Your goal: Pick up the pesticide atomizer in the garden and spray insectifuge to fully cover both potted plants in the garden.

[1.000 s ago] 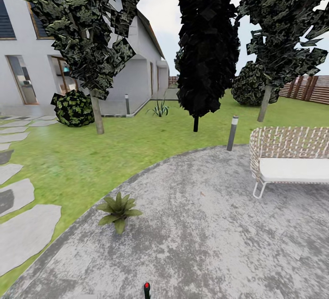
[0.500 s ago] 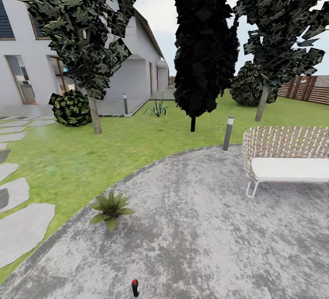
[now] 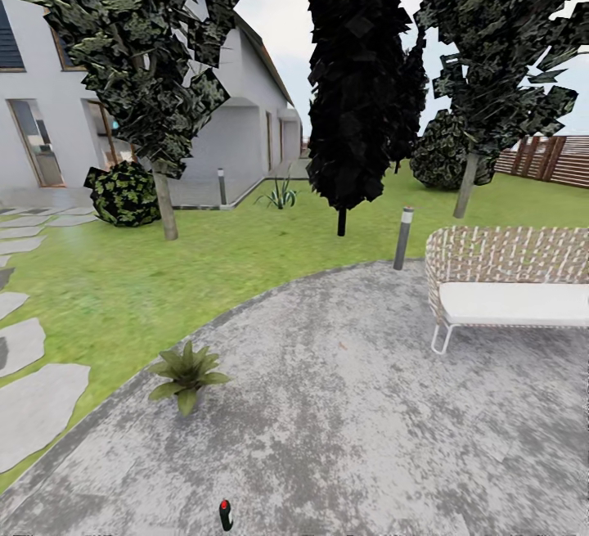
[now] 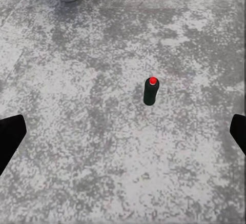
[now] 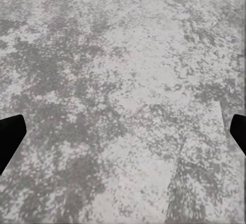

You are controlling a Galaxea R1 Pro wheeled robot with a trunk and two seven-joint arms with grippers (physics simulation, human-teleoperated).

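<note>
Nothing done yet, I judge: the atomizer (image 4: 151, 90) stands upright on the patio (image 3: 368, 405), untouched, near one plant (image 3: 186, 371). My left gripper (image 4: 123, 131) and right gripper (image 5: 123, 131) hang wide, empty. Pickup and spraying remain.

My pesticide atomizer (image 3: 226, 515) stands upright near me on the stone patio (image 3: 368, 430); one potted plant (image 3: 186, 371) sits farther left; a wicker bench (image 3: 507, 286) right

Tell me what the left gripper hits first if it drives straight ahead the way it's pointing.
Probably the stone patio. The left gripper, open, looks down at bare paving; the pesticide atomizer stands slightly off its centre line, so it may just miss it. Depth is unclear.
</note>
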